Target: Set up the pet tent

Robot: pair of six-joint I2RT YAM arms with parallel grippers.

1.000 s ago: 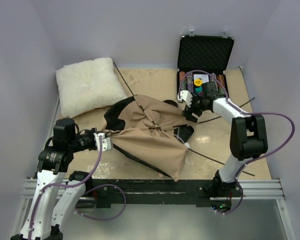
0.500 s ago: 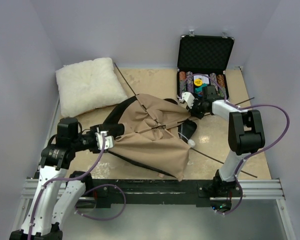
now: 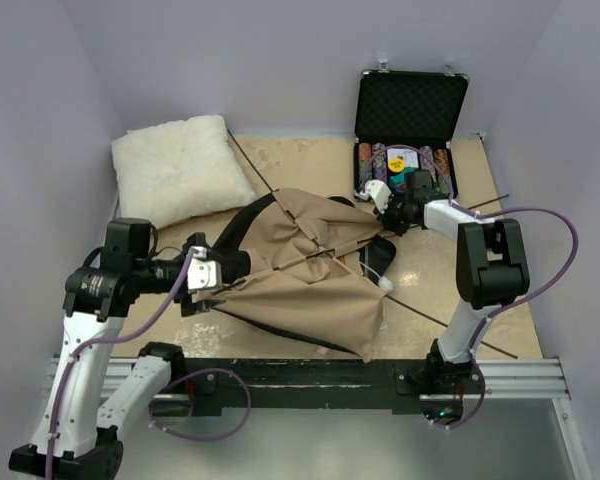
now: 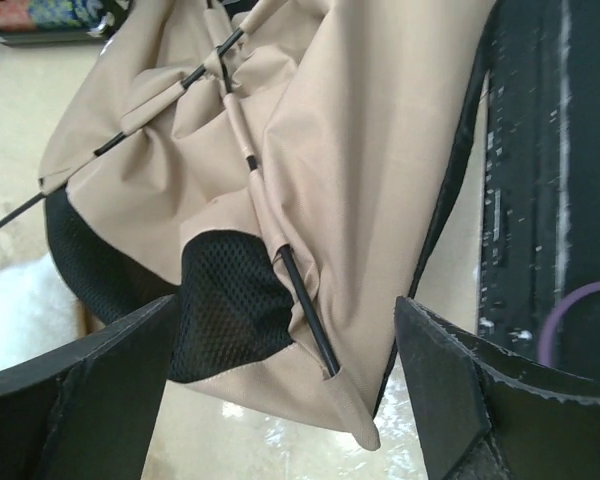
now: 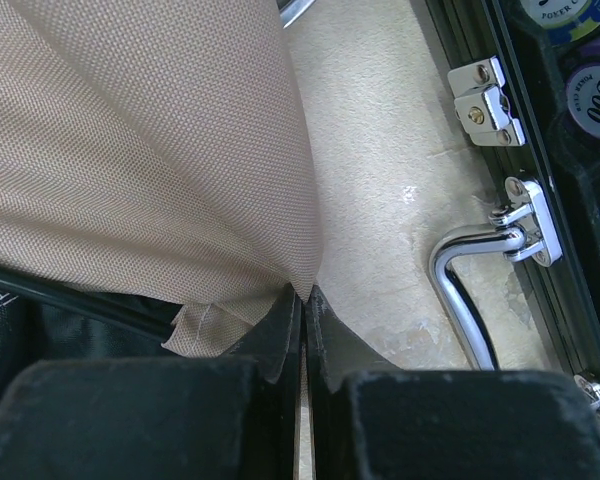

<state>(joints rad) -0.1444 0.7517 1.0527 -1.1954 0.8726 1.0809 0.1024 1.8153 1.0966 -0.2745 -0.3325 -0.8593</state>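
Observation:
The pet tent (image 3: 300, 270) lies crumpled on the table, tan fabric with black mesh, thin dark poles crossing over it and sticking out toward the back left (image 3: 248, 163) and front right (image 3: 430, 318). My left gripper (image 3: 208, 278) stands open at the tent's left corner. In the left wrist view that corner (image 4: 360, 420), with a pole end (image 4: 308, 320) in its sleeve, hangs between the spread fingers (image 4: 285, 315) without touching them. My right gripper (image 3: 378, 196) is shut on the tent's far right edge. The fabric (image 5: 140, 130) is pinched at its fingertips (image 5: 305, 292).
A fluffy white pillow (image 3: 175, 170) sits at the back left. An open black case (image 3: 410, 105) with poker chips stands at the back right, its chrome handle (image 5: 470, 290) close beside my right gripper. A black rail (image 3: 310, 372) runs along the near edge.
My left gripper has opened and let go of the tent's left corner. My right gripper came down slightly onto the tent's right edge and shut on it.

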